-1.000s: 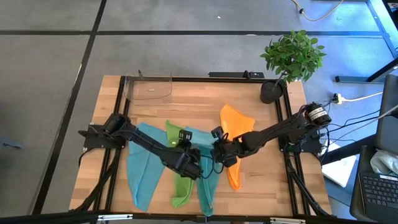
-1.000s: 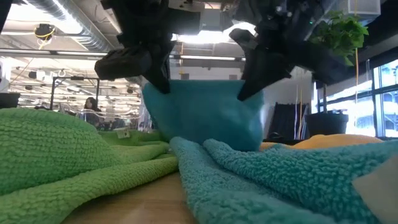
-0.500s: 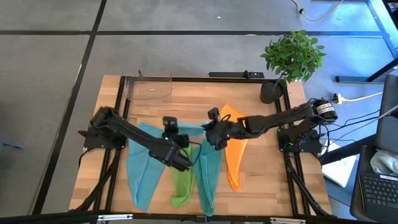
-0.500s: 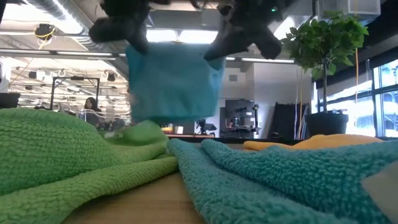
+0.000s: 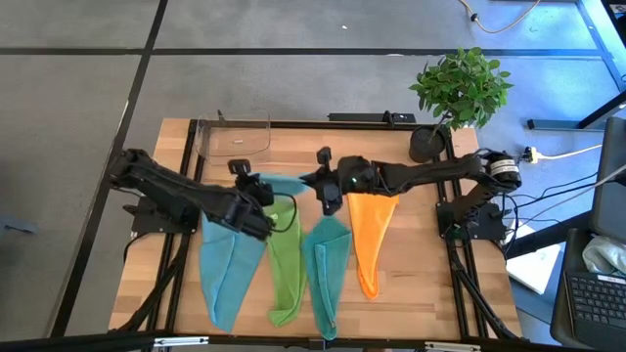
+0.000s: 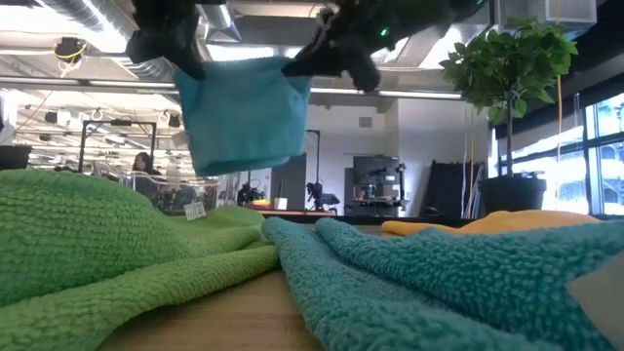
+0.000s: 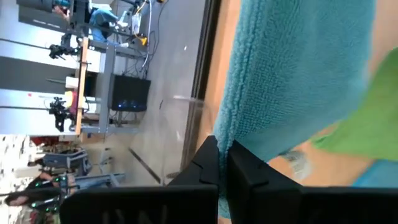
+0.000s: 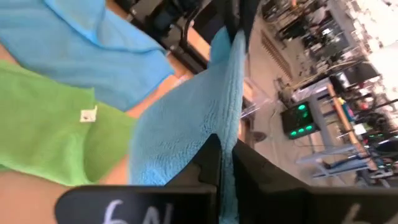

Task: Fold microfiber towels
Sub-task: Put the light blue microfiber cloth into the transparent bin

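Observation:
A light blue microfiber towel hangs in the air over the middle of the table, strung between my two grippers. My left gripper is shut on its left top corner, my right gripper on its right top corner. Below, side by side on the wood, lie another light blue towel, a lime green one, a teal one and an orange one. My left gripper pinches the towel's left top corner between its two shut fingers, at the hemmed edge, coming slanting down from the table's left. The cloth hangs below the fingers, clear of the table. My right gripper pinches the right top corner between its two shut fingers, reaching in from the table's right, slightly downward. The top edge runs nearly straight across to the other gripper.
A clear plastic container stands at the far left of the table. A potted plant stands at the far right corner. Bare wood shows along the far edge between them.
Both grippers have risen and gone toward the table's far edge, both staying shut on the light blue towel. Its lower part rested on the lying towels a second ago; now the whole cloth hangs clear above them.

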You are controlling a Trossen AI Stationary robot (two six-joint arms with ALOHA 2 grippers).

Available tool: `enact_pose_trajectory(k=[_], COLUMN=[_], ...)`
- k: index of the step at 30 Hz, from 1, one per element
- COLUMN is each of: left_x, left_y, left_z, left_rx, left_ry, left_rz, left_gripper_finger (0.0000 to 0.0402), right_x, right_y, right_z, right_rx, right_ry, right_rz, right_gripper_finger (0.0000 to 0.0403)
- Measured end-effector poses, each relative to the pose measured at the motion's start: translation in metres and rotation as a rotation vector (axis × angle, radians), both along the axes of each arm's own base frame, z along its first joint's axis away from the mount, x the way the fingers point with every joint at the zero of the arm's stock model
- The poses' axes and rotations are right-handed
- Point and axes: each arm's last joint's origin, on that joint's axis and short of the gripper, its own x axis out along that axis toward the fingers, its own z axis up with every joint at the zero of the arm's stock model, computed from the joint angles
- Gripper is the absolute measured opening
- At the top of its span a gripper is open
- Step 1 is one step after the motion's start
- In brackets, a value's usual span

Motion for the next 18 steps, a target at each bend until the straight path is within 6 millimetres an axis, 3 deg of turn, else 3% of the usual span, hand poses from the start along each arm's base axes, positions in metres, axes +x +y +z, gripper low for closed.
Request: enact_pose_trajectory(k=[4,12,18], left_x=[-0.008,-0.019,-0.029], left_y=[0.019,0.060,0.087], left_z=[0.007,0.006,0.010], left_rx=[-0.006,0.014,0.034], left_ry=[0.019,0.121,0.150], left_rz=[0.044,0.167,0.263], left_gripper_finger=[0.0000,0.0000,0.0000], right_x=[0.018,0.056,0.076], right_y=[-0.020,-0.061,-0.093], right_z=[0.000,0.019,0.016], right_rx=[-0.036,-0.066,-0.050], right_ry=[0.009,0.005,0.014], right_rz=[-0.015,-0.032,-0.050], right_gripper_finger=[0.0020,0.0017,0.0017])
